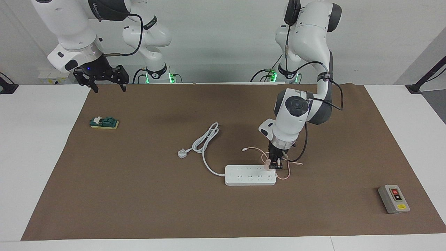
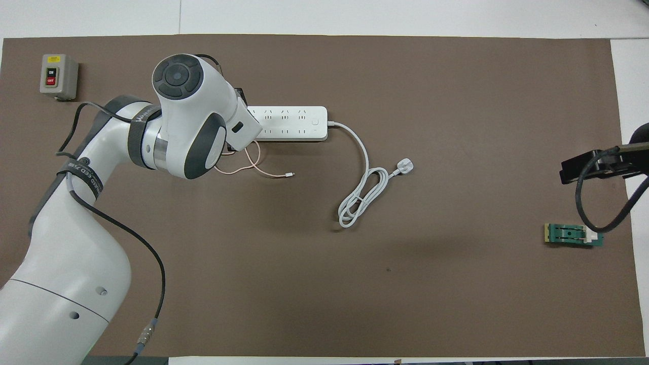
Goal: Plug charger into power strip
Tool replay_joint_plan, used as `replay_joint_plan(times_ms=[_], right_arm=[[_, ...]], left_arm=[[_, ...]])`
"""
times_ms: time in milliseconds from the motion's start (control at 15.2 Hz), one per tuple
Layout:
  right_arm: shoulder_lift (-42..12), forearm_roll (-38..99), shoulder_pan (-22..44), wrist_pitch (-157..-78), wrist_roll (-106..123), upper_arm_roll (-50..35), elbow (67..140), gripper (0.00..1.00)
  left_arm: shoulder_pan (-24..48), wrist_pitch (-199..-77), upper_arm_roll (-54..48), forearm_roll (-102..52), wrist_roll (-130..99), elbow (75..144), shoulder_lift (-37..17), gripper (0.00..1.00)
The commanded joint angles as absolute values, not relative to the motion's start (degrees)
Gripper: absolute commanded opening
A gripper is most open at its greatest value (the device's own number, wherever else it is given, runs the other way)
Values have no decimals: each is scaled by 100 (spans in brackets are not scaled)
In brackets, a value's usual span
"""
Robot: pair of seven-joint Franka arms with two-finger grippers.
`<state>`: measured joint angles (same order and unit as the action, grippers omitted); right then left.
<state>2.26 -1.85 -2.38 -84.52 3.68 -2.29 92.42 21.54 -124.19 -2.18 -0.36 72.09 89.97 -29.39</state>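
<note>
The white power strip (image 1: 249, 176) (image 2: 294, 123) lies flat in the middle of the brown mat (image 1: 139, 195). My left gripper (image 1: 275, 164) points down over the corner of the strip nearest the robots, toward the left arm's end. It is shut on the pale-pink charger (image 1: 267, 164), which sits at the top face of the strip. The charger's thin pink cable (image 1: 256, 150) (image 2: 253, 170) loops on the mat beside it. In the overhead view the left arm's wrist hides the charger and gripper. My right gripper (image 1: 104, 83) waits open, raised over the mat's side edge.
The strip's thick white cord and three-pin plug (image 1: 182, 153) (image 2: 404, 166) lie coiled, nearer the robots than the strip. A grey button box (image 1: 394, 198) (image 2: 58, 76) stands near the left arm's end. A green block (image 1: 104, 122) (image 2: 573, 234) lies under the right gripper's area.
</note>
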Motion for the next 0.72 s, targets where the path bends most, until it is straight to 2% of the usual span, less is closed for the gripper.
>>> replay_joint_plan(times_ms=[0,132,658], right_arm=[[290,-202,-325,-8534,272,-290,9334,100],[290,-202,-325,-8543,272,-290,9334,100],[290,-202,-316,-8534,272,-290,9334,100]], left_arm=[[2101,-12042,-290,-220,7313,8298,-3524,0],[2109,-11857,-290,-255,7321,7947,-3813,0],[2180,-12453,-290,-141,8304,8077,-3814,0]])
